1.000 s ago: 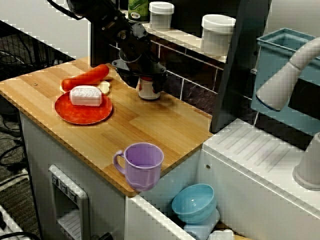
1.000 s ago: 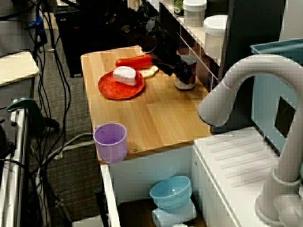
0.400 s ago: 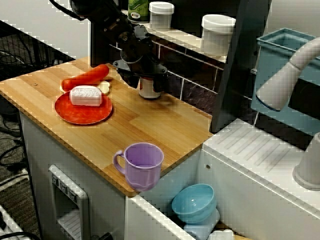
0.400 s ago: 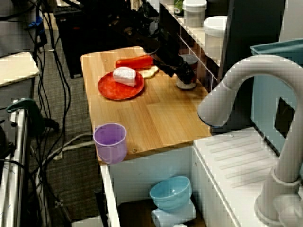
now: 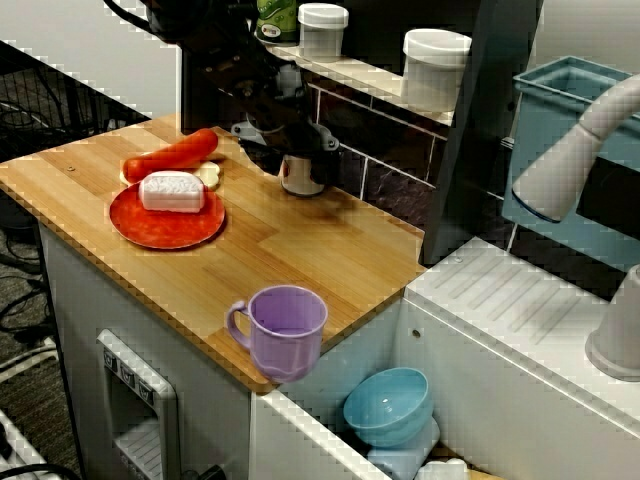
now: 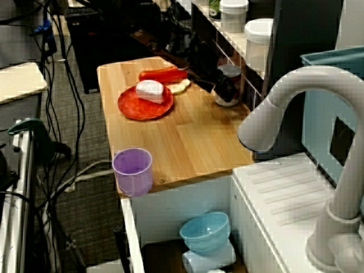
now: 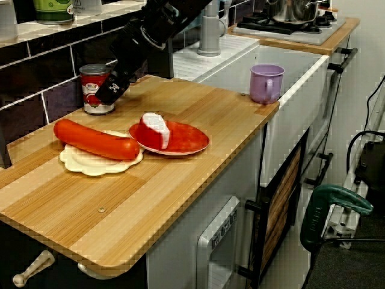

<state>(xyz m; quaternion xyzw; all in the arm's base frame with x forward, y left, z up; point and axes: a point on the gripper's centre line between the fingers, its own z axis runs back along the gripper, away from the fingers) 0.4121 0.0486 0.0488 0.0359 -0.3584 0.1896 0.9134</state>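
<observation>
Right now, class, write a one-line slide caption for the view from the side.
Robot pincer at a red can by the tiled wall, sausage and red plate nearby.

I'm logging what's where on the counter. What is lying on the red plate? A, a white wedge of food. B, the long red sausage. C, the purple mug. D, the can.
A: the white wedge sits on the red plate, while the sausage lies on the pale plate beside it.
</observation>
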